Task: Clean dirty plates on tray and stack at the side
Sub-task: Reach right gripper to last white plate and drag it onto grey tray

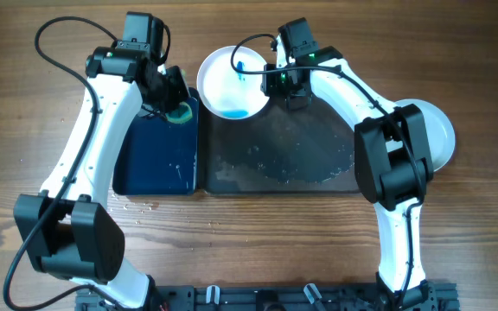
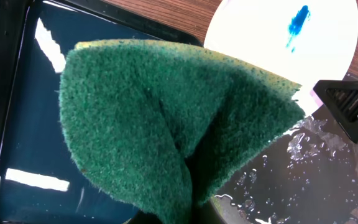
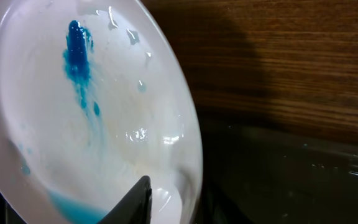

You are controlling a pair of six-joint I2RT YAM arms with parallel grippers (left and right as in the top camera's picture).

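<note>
A white plate (image 1: 232, 82) smeared with blue stain stands tilted at the far edge of the dark wet tray (image 1: 284, 160). My right gripper (image 1: 277, 79) is closing on the plate's right rim; in the right wrist view the plate (image 3: 73, 124) fills the left and one finger (image 3: 138, 199) presses its inner face. My left gripper (image 1: 173, 97) is shut on a green sponge (image 1: 178, 112), held over the blue tray (image 1: 154, 155) just left of the plate. In the left wrist view the sponge (image 2: 166, 124) fills the frame, the plate (image 2: 291, 43) beyond it.
A clean white plate (image 1: 430, 134) lies on the table right of the dark tray, partly under my right arm. Water droplets lie on the dark tray and on the table near the blue tray's front edge (image 1: 141, 207).
</note>
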